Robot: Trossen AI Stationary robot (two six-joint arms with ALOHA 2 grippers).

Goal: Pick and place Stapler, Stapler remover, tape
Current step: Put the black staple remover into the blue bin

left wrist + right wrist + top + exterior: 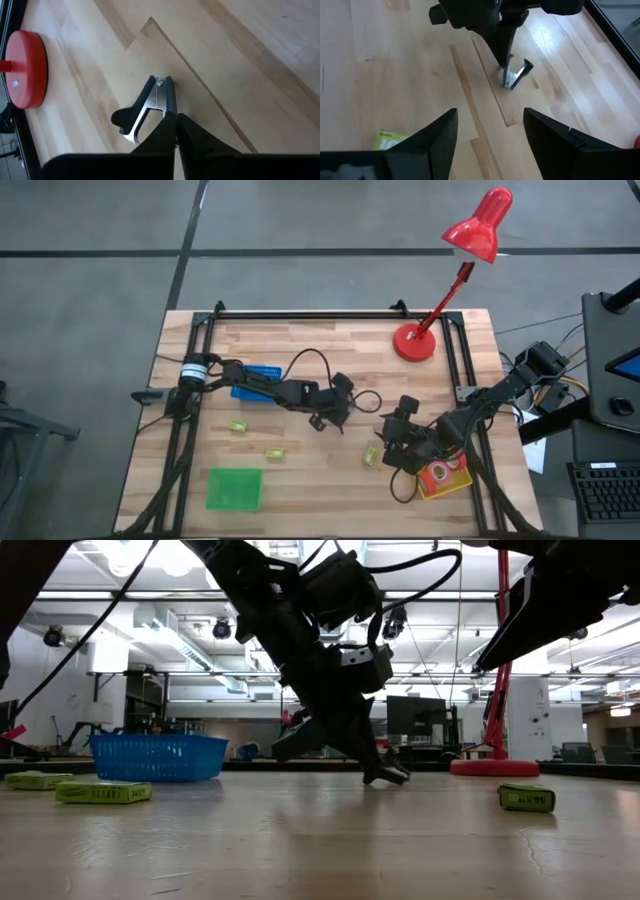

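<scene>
The staple remover (150, 100), black grips with metal jaws, is near the table's middle, under my left gripper (176, 136), which is shut on it. It also shows in the right wrist view (514, 76) and the low view (388, 776). My right gripper (490, 137) is open and hovers right of centre (397, 442), a short way from the remover and touching nothing. Red tape rolls lie in a yellow tray (452, 483) by the near right corner. No stapler shows. My left gripper pinches one metal arm (167, 107) of the staple remover between its two fingers. They come from above, slanting down. The riveted end (160, 82) points away from the fingers, down at the table. The other black grip (122, 119) splays out sideways. Whether the low end touches the wood, I cannot tell.
A blue basket (258, 378) stands at the far left and a green bin (234, 488) at the near left. Small green boxes (237, 425) (273, 451) (370, 455) lie between them. The red lamp's base (415, 342) sits far right, and a black cable loops across the middle.
</scene>
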